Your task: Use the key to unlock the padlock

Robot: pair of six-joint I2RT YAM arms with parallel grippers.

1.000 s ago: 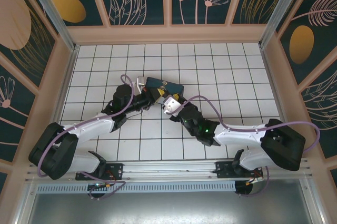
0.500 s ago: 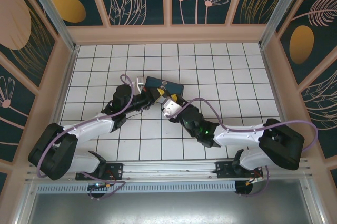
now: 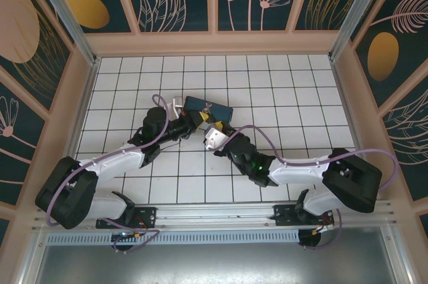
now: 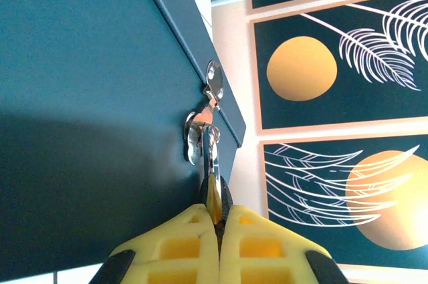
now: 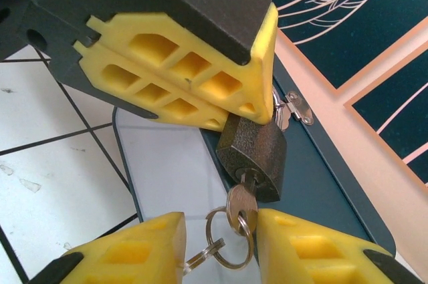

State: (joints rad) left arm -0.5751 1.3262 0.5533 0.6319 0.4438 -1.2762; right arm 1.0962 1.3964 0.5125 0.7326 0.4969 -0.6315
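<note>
The black padlock (image 5: 254, 154) hangs by its thin shackle (image 4: 210, 154) from the hasp (image 4: 213, 83) of the blue tin (image 3: 208, 107). My left gripper (image 4: 215, 212) is shut on the padlock shackle, and its yellow fingers (image 5: 194, 63) sit just above the body in the right wrist view. The silver key (image 5: 239, 208) sits in the keyhole, its ring (image 5: 224, 244) dangling below. My right gripper (image 5: 221, 230) is open around the key head. The head touches the right-hand finger only, and the other finger stands apart from it.
The tin lies on the white tiled floor (image 3: 281, 90), with both arms meeting at its near edge. Pink-framed patterned walls (image 3: 214, 3) close in the floor on three sides. A rail (image 3: 214, 214) runs along the near edge.
The right gripper has narrowed a little around the key, and the right arm has shifted slightly left. The left arm and tin hold still.
</note>
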